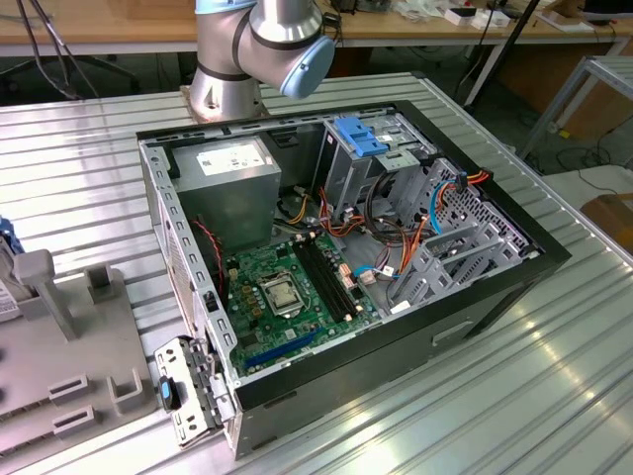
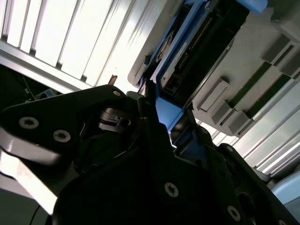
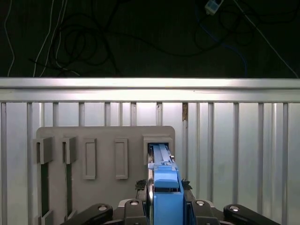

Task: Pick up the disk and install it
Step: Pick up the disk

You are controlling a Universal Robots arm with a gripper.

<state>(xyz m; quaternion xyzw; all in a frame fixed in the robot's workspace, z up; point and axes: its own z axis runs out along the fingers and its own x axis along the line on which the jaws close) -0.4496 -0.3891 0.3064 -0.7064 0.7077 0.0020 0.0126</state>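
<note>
The disk [image 3: 166, 197] stands on edge in a slot of a grey holder block [image 3: 101, 138]. Its blue plastic bracket faces the camera in the first wrist view. My gripper [image 3: 163, 184] straddles that bracket, with a black fingertip [image 3: 141, 184] pressed against each side, shut on it. The second wrist view shows the disk's dark body and connector edge [image 2: 201, 42] running away from the black gripper housing [image 2: 140, 178], blue bracket in between. In the exterior view a blue and white sliver [image 1: 5, 247] shows at the left edge, beside the holder [image 1: 89, 336].
An open computer case [image 1: 495, 287] lies on the slatted metal table [image 1: 554, 386], motherboard [image 1: 287, 287] exposed. Inside stand a grey power-supply box [image 1: 232, 173] and a silver cage with a blue latch [image 1: 361, 139]. Cables cross the bay. The arm's base [image 1: 232, 69] rises behind the case.
</note>
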